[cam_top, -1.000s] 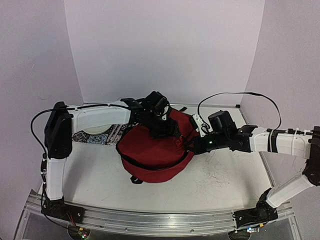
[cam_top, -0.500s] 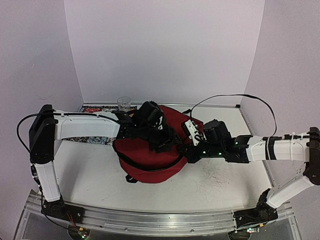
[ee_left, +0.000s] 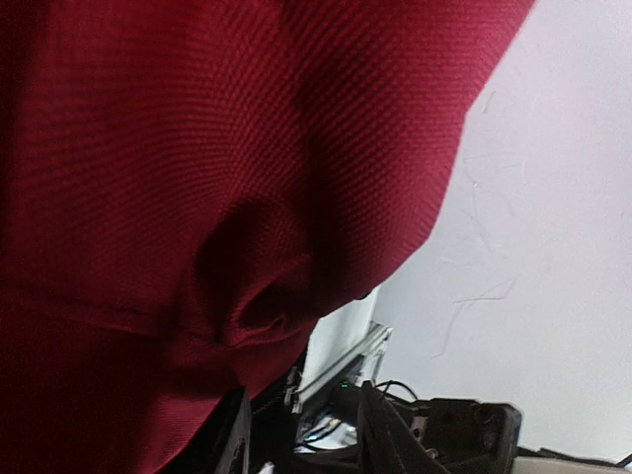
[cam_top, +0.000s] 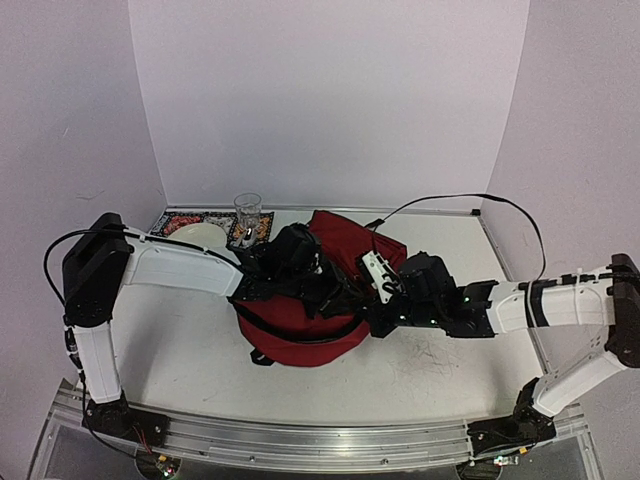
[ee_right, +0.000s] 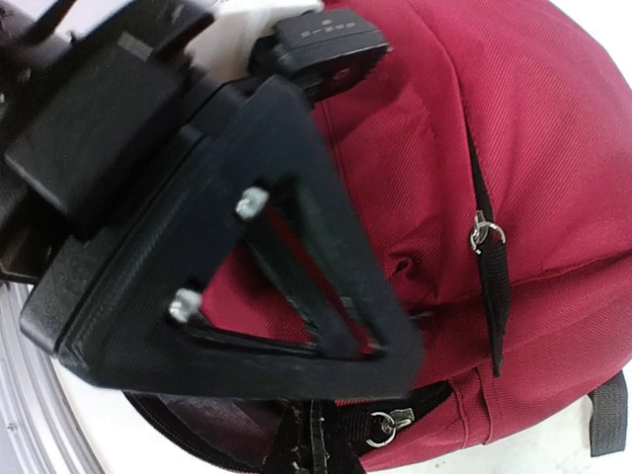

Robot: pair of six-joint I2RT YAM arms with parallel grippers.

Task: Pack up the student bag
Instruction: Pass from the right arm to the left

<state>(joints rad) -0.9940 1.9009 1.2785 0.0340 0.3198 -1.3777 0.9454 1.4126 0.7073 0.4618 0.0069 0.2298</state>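
Observation:
The student bag (cam_top: 335,238), dark red with black zips, lies in the middle of the table under both arms. My left gripper (cam_top: 338,292) presses down onto its top. In the left wrist view red fabric (ee_left: 197,148) fills most of the frame, and the left gripper (ee_left: 306,420) has its two fingers apart. My right gripper (cam_top: 372,318) comes in from the right. In the right wrist view it (ee_right: 321,444) is shut on the bag's black rim (ee_right: 434,410), next to a ring zip pull (ee_right: 380,427).
A clear glass (cam_top: 247,208) stands at the back on a patterned mat (cam_top: 243,234), with a white plate (cam_top: 200,233) beside it. Walls close in the table at the back and on both sides. A black cable (cam_top: 450,200) arcs over the right arm.
The left arm has dropped and pulled toward the near side, uncovering the glass, and its jaws have narrowed. The right gripper has moved left. The bag has stayed in much the same place.

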